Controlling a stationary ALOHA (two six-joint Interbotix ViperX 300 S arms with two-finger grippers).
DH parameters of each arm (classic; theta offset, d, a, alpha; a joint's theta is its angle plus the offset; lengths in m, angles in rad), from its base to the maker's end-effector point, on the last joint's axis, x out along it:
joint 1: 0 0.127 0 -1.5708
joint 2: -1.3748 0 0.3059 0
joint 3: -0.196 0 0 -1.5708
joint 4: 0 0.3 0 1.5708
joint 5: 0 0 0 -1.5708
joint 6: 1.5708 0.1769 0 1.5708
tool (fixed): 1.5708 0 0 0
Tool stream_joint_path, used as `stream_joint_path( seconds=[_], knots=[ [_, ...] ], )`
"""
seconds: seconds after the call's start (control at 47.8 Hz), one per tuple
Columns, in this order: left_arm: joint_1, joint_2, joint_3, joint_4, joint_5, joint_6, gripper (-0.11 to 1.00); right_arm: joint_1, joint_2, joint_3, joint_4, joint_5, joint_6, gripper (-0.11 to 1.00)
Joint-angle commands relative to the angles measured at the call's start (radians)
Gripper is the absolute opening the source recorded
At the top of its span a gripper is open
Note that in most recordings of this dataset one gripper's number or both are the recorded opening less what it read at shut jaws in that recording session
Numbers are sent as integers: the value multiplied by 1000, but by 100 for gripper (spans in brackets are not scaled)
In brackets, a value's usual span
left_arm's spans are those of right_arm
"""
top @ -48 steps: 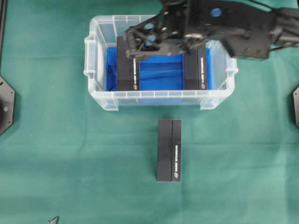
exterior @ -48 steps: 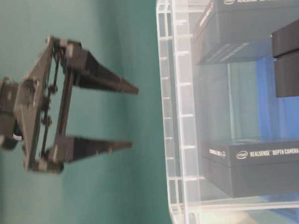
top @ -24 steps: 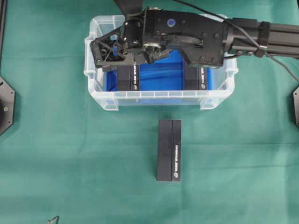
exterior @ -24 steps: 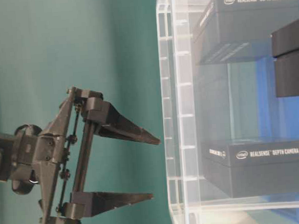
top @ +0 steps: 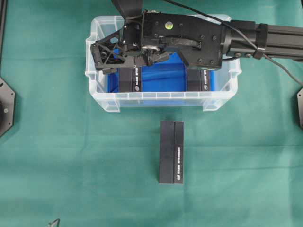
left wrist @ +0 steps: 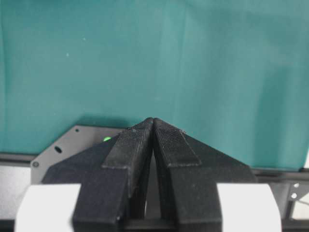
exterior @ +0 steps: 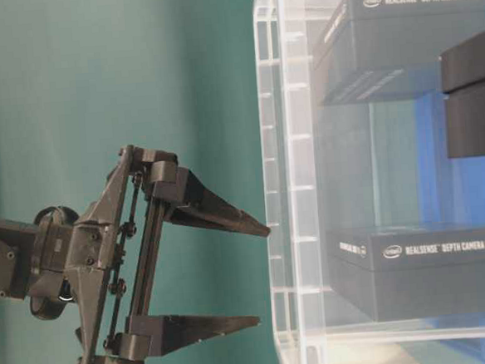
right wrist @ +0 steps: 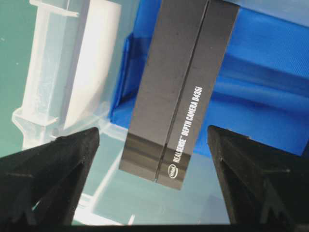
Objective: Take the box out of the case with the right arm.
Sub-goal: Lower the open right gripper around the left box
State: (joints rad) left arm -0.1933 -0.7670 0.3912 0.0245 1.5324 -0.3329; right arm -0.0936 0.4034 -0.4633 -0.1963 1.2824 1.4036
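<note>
With its jaws spread wide and empty, the right gripper [right wrist: 153,193] hangs directly above the left-hand box [right wrist: 186,82] lying in the case [top: 163,100]. That box's long axis runs between the fingers, so they straddle its narrow width; the left gripper [left wrist: 153,126], pressed shut, sits well away.

Green cloth [top: 71,165] covers whole table, faint wrinkles. Even light, soft shadows. Grey metal plates [top: 5,106] at left and right edges.
</note>
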Motion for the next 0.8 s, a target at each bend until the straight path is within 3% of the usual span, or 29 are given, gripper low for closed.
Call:
stream_joint_path(
  seconds=[0.0,0.775],
  knots=[
    [3,3,-12,2,-5,-2,0,-2,-18,-21,0,-5,-3,94],
    [3,3,-12,3,-5,-3,0,-9,-11,-17,-11,-26,2,95]
  ],
)
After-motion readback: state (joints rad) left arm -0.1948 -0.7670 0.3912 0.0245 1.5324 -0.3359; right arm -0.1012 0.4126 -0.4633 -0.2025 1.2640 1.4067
